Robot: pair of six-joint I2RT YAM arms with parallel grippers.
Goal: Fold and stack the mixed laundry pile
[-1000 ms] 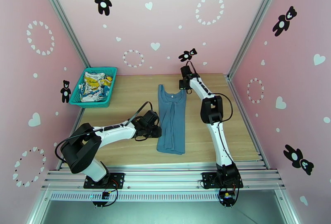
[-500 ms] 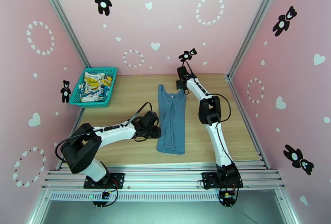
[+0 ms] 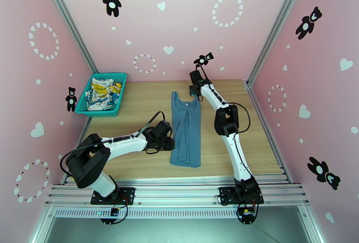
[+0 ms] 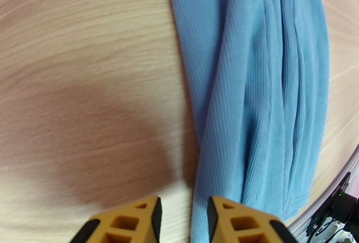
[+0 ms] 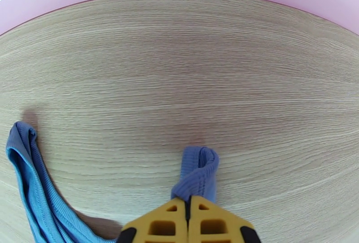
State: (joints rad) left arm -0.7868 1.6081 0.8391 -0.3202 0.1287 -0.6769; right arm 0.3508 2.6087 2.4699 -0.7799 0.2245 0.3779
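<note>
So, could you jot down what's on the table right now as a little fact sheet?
table: light wood
tank top: dusty-blue, laid out lengthwise mid-table
right gripper: shut on a shoulder strap, far end
left gripper: jaws apart at the top's left edge
basket: teal mesh, far left corner
printed cloth: white, yellow and blue, crumpled in the basket

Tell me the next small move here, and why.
Probably close the left gripper on the side edge of the tank top: that edge lies between its part-open fingers, while the right gripper is shut on a shoulder strap at the far end.
</note>
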